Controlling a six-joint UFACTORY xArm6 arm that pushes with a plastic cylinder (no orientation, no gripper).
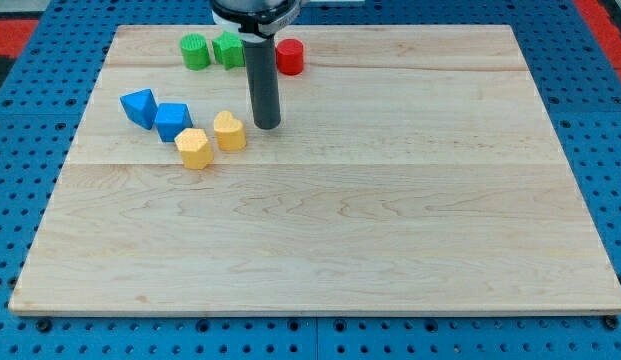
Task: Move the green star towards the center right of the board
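Observation:
The green star [228, 49] sits near the view's top edge of the wooden board [390, 200], left of centre, partly hidden behind the rod. A green cylinder [195, 51] is just to its left and a red cylinder [289, 56] to its right. My tip [267, 125] rests on the board below the green star and the red cylinder, apart from both. A yellow heart [229, 130] lies just left of the tip.
A yellow hexagon [193, 148] lies below-left of the yellow heart. Two blue blocks [139, 106] [173, 121] lie further left. The board rests on a blue pegboard table [610, 120].

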